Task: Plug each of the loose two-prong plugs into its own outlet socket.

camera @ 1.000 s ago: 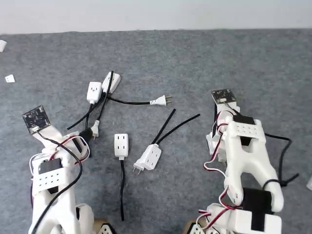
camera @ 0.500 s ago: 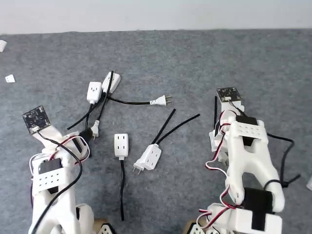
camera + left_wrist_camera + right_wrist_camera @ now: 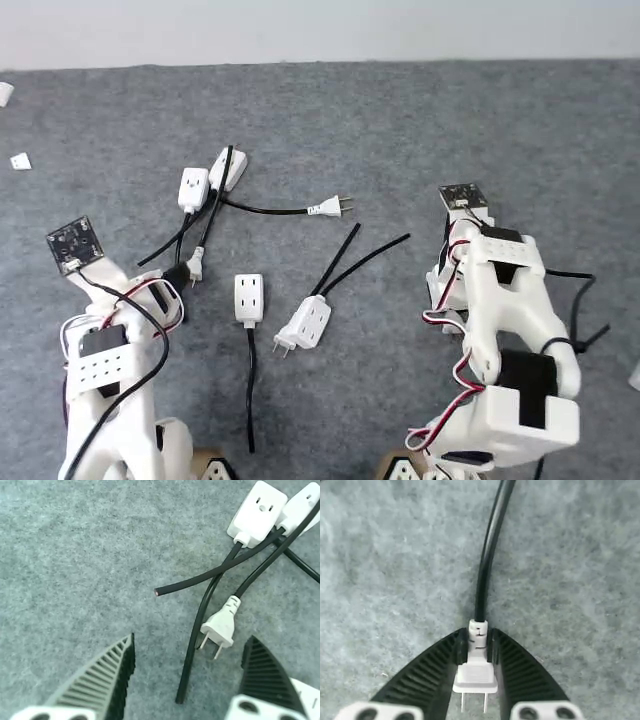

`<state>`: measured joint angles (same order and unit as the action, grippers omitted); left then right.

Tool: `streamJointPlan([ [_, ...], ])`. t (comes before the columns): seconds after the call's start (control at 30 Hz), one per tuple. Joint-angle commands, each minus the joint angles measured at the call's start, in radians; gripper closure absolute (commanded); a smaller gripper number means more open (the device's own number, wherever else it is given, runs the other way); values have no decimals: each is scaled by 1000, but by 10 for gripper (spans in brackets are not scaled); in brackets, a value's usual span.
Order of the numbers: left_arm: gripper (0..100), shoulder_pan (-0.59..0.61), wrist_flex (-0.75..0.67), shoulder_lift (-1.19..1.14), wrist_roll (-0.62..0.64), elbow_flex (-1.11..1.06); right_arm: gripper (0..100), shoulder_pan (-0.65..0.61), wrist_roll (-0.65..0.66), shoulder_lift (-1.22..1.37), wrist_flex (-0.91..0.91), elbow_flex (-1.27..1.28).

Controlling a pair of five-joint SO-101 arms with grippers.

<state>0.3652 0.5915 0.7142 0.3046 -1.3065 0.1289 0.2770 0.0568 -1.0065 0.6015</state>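
Two right fingers point(image 3: 430, 672) clamp a white plug point(image 3: 475, 675) that the arm point(image 3: 505, 300) hides overhead.

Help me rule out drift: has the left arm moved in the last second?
No. The left arm sits unchanged beside the white plug on the grey mat.

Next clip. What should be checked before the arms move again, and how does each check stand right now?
1. Right gripper shut on a plug: ok.
2. Its prongs point away from the gripper: not ok, they face the wrist.
3. Its cable free of tangles: cannot tell.
4. Left gripper open: ok, with a second plug lying just ahead of it.
5. An empty outlet lying slots up: ok.
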Motion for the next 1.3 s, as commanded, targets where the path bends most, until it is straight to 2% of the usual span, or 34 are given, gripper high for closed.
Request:
streamJointPlan([
  [0.0, 680, -6, -32, 17, -8, 7, 964, 4, 14, 2, -4, -51],
  [0.17, 680, -6, -32, 17, -8, 7, 930, 5, 9, 33, -12, -87],
  [0.43, 680, -6, -32, 17, -8, 7, 953, 8, 9, 58, -13, -101],
  [0.67, 680, -6, -32, 17, -8, 7, 878, 4, -8, 1, -84, -129],
  [0.77, 680, -6, -32, 17, -8, 7, 882, -10, -57, -56, -87, -126],
  [0.93, 680, -6, -32, 17, -8, 7, 886, -12, -58, -58, -53, -83],
  [1.27, 680, -6, -32, 17, -8, 7, 898, -2, -55, 91, -79, -144],
])
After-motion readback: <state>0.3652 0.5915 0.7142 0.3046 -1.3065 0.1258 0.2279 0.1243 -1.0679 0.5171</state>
